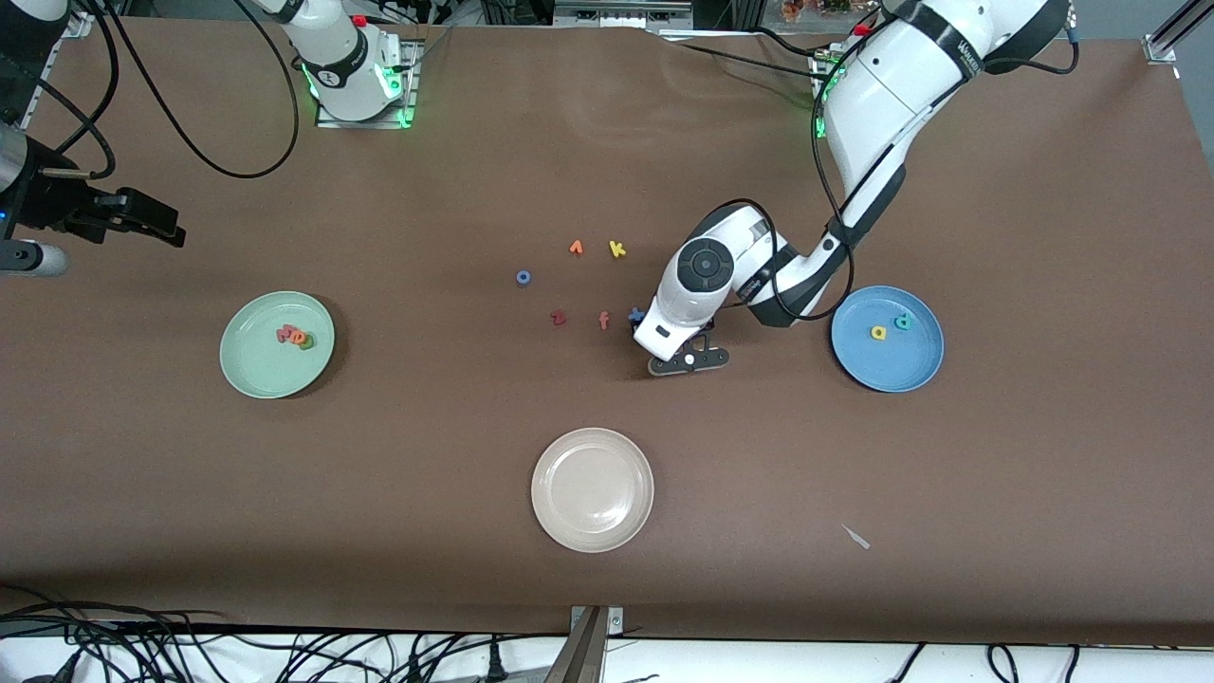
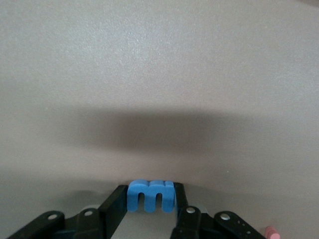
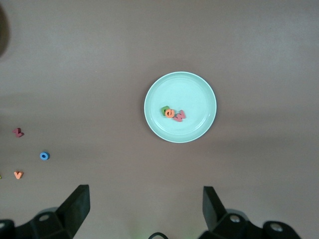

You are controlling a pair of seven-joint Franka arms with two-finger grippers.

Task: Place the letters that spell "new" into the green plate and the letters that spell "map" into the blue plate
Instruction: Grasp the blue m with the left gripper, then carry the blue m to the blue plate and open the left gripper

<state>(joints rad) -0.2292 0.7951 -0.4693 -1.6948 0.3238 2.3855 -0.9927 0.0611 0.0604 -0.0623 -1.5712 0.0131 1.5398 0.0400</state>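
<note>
My left gripper [image 1: 688, 360] is down on the table mid-way between the plates, and its fingers [image 2: 115, 201] press both sides of the light blue m [image 2: 151, 195]. In the front view the hand hides the m. The blue plate [image 1: 892, 368] holds the yellow p [image 1: 879, 332] and the teal a [image 1: 904, 323]. In the green plate [image 1: 254, 368] lie the dark green n [image 3: 164, 110], the orange e [image 3: 170, 113] and the salmon w [image 3: 179, 116]. My right gripper [image 1: 152, 220] waits open, high at the right arm's end.
A cream plate [image 1: 592, 489] sits nearest the front camera. Loose letters lie beside my left hand: blue x [image 1: 635, 314], salmon f [image 1: 604, 321], dark red z [image 1: 559, 318], blue o [image 1: 523, 277], an orange letter [image 1: 576, 248], yellow k [image 1: 617, 249].
</note>
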